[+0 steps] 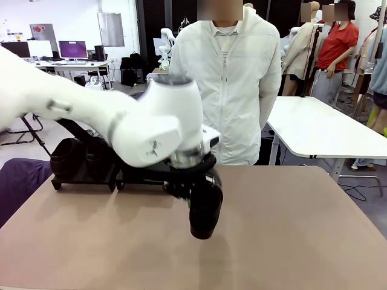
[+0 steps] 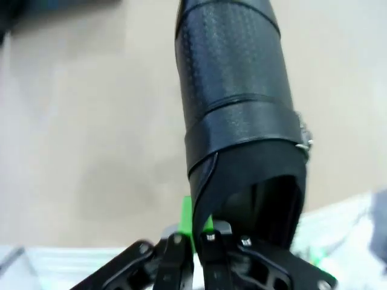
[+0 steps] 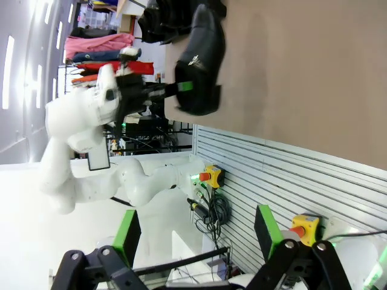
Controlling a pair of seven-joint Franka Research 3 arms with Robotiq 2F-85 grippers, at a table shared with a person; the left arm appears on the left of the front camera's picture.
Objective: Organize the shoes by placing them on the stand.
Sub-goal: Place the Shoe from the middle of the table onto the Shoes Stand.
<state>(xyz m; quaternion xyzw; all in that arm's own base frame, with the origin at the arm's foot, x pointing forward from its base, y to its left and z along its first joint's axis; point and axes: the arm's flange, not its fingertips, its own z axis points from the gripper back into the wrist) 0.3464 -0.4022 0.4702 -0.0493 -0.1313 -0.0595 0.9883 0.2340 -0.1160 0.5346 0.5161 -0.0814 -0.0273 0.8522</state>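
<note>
Left fingers (image 2: 193,226) pinch the shoe's (image 2: 239,115) collar.

1. The stand (image 1: 84,175) sits at the left rear of the surface (image 1: 290,229), with shoes (image 1: 68,156) on it.
2. Another shoe (image 1: 204,211) hangs above the surface's middle, right of and in front of the stand, toe downward.
3. A person (image 1: 233,84) stands behind the surface's far edge.
</note>
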